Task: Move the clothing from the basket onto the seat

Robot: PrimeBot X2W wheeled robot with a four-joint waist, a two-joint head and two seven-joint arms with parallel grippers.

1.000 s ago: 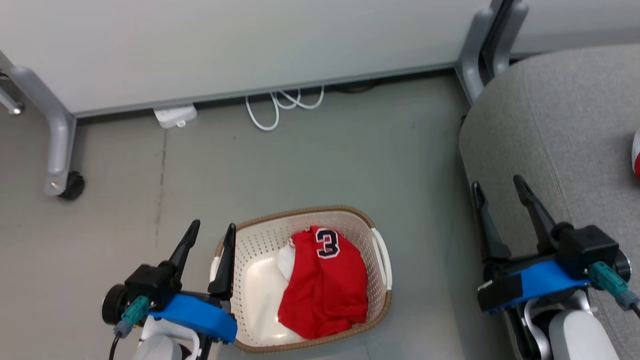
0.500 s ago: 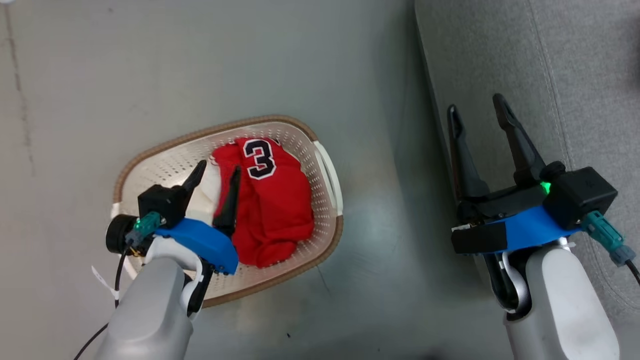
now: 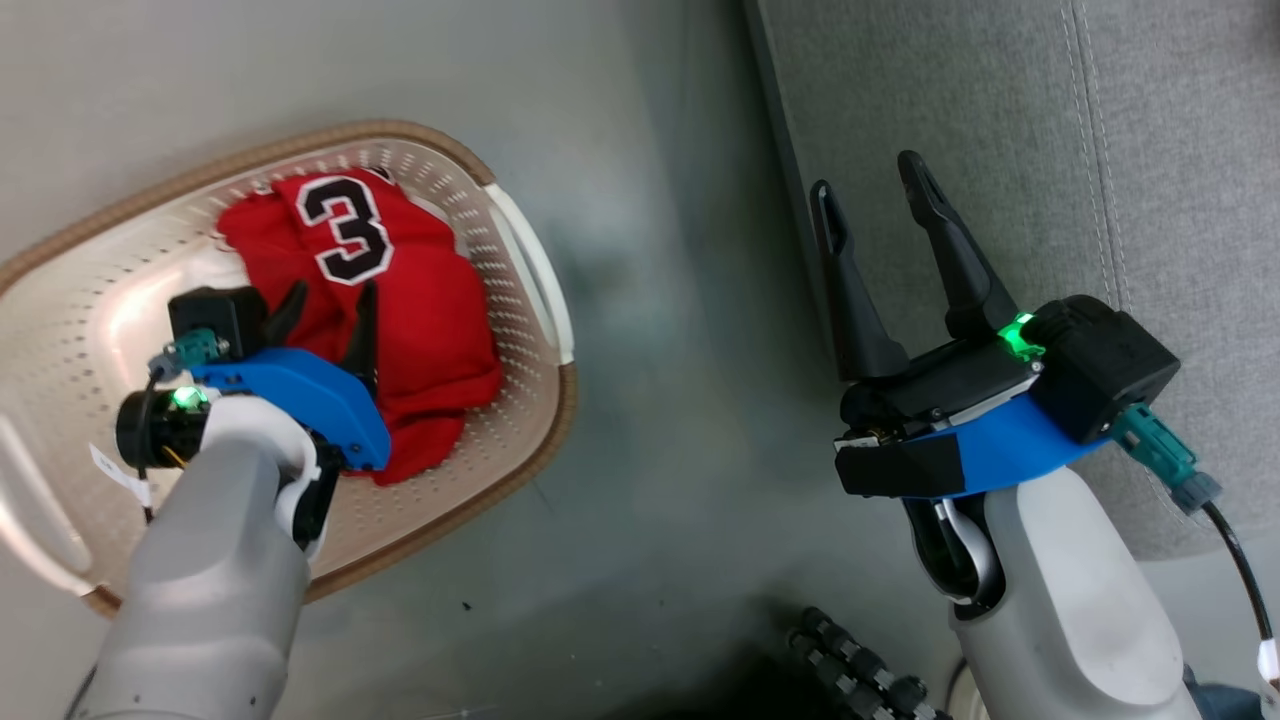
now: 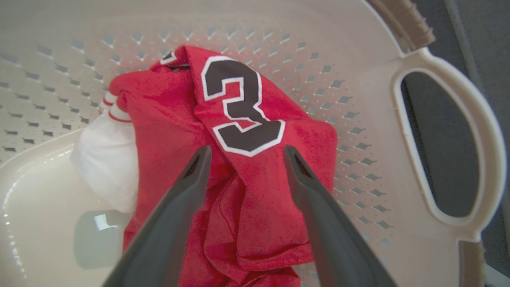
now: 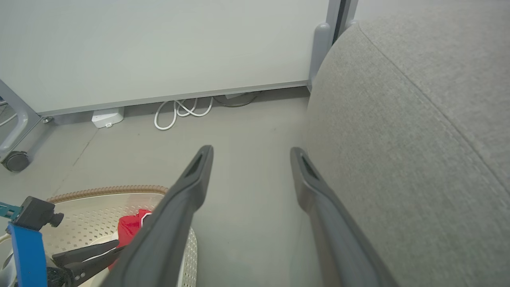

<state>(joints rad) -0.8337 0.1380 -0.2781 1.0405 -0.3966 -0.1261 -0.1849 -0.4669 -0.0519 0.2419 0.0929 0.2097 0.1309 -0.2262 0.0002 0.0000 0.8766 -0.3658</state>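
The basket (image 3: 300, 140) is holding the crumpled red clothing (image 3: 420, 300). The left gripper (image 3: 333, 292) is hovering released over it, grasping nothing; the right gripper (image 3: 866, 175) is hanging released beside the seat (image 3: 1000, 120).

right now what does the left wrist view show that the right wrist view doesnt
Left wrist view: the black number 3, a white fabric panel and the white handle. Right wrist view: the open right gripper, the grey seat, a white cable and a caster. Both: the basket, the red clothing in it and the open left gripper over it.
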